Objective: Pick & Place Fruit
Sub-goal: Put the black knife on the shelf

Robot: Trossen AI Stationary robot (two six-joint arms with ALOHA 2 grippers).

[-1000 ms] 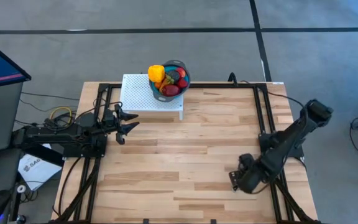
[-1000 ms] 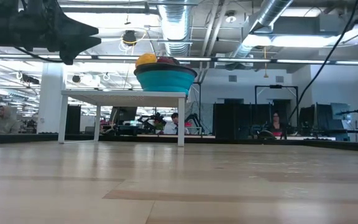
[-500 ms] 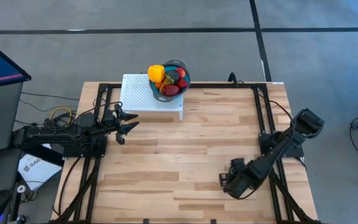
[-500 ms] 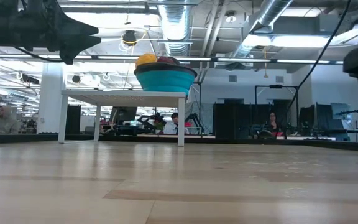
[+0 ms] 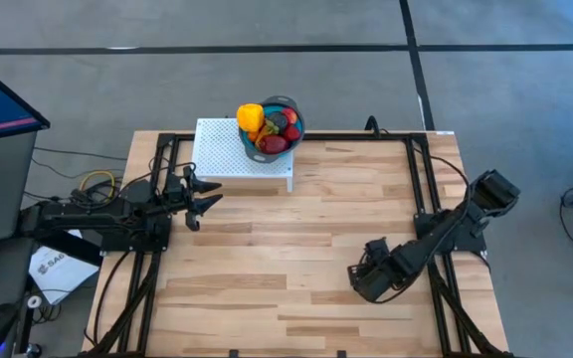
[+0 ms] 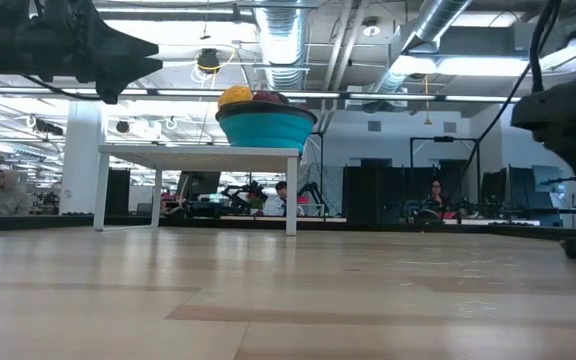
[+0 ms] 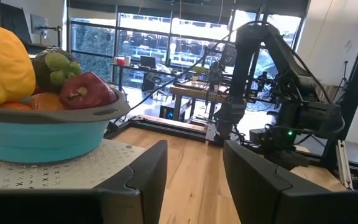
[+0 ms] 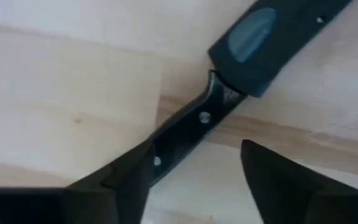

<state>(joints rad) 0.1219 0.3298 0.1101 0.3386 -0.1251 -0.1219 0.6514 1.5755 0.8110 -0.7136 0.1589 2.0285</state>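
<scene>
We saw the fruit (image 5: 270, 126) piled in the bowl (image 6: 265, 128). Left end effector (image 5: 203, 196) hung open nearby; right end effector (image 8: 194, 168) gaped open over a knife (image 8: 229, 87) on the counter (image 5: 296, 259).

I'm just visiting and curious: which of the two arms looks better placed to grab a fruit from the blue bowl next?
The left, probably. Its gripper hovers open beside the white stand that carries the bowl of fruit. The right gripper is far across the table, low over a black-handled knife.
</scene>
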